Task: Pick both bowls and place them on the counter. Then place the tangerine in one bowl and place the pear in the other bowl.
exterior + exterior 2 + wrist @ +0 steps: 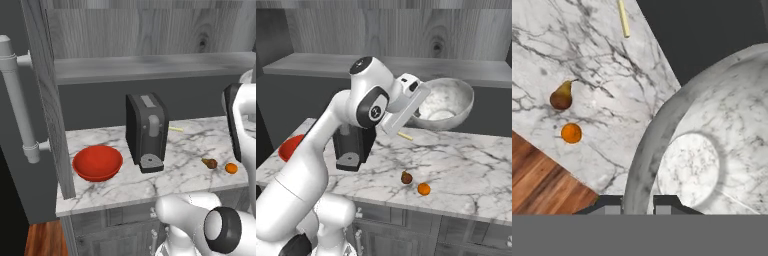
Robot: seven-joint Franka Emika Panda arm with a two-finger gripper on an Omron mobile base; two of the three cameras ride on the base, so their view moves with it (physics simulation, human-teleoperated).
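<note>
Above the rear part of the surface (466, 155): gripper (639, 202) closed on the rim of the marbled bowl (448, 102).
The marbled bowl is held tilted in the air, clear of the surface, its wall between the two finger tips. The red bowl (97, 162) rests near the left end of the surface, beside a dark coffee machine (146, 131). The pear (406, 177) and the tangerine (424, 188) lie just beside each other near the front edge. A thin pale stick (624, 19) lies toward the rear edge.
</note>
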